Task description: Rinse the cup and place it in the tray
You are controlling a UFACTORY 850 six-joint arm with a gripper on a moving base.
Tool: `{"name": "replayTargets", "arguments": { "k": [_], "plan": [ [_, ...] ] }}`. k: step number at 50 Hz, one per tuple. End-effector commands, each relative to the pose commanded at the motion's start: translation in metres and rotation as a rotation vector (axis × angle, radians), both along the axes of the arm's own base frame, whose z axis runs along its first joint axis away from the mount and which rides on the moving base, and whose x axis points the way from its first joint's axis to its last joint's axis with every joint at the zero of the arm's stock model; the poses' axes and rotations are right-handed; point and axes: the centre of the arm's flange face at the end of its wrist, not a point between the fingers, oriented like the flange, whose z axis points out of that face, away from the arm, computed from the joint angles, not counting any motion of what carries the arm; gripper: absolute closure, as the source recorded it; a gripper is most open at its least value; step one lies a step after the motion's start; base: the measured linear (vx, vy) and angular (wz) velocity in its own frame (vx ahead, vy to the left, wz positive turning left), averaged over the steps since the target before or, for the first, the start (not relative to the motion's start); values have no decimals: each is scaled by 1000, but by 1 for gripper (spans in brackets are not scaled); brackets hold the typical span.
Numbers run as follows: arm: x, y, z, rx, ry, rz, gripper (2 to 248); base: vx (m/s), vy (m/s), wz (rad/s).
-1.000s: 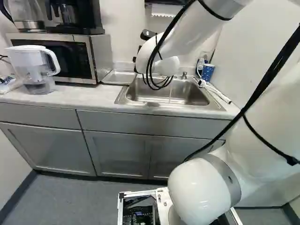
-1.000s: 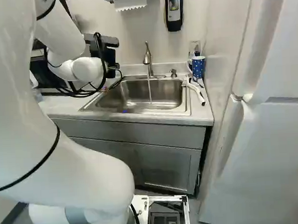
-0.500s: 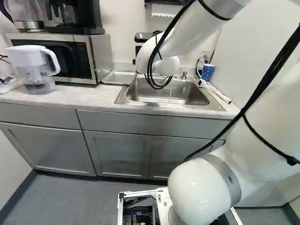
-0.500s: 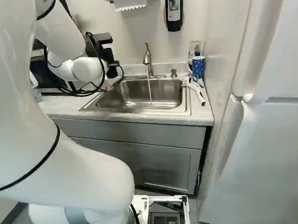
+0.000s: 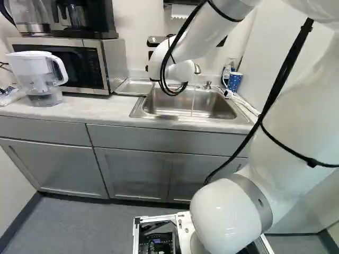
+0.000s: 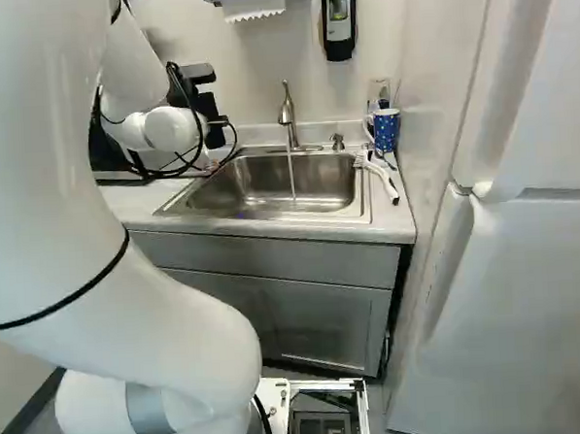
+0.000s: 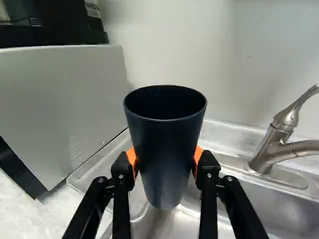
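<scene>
My black gripper [image 6: 206, 105] shows partly behind the white wrist in the right base view, left of the faucet. In the wrist view the gripper [image 7: 166, 162] is shut on a dark navy cup [image 7: 164, 144], its orange pads pressing both sides. The cup is upright, open end up, and looks empty inside. Past it lies the metal tray [image 7: 82, 174], between microwave and sink; the cup hangs over the tray and sink side, its height unclear. The base views hide the cup. A thin stream runs from the faucet [image 6: 288, 115] into the sink [image 6: 269, 187].
A microwave [image 5: 79, 63] stands left of the tray, with a water pitcher [image 5: 39, 76] in front. A blue dotted mug [image 6: 387, 129] and a white brush [image 6: 383, 178] are right of the sink. A soap dispenser [image 6: 338, 20] hangs on the wall above.
The arm has swung: its wrist sits a little further left in the left base view, uncovering part of the faucet. The dark gripper mount has turned from a tilt to nearly level. The base has not moved.
</scene>
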Motion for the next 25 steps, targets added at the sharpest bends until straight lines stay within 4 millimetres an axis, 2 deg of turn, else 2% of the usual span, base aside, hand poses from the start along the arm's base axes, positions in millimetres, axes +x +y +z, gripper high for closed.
{"name": "replayTargets", "arguments": {
  "k": [25],
  "plan": [
    [38, 36, -5, -2, 8, 45, 126, 0, 0, 0]
  ]
}}
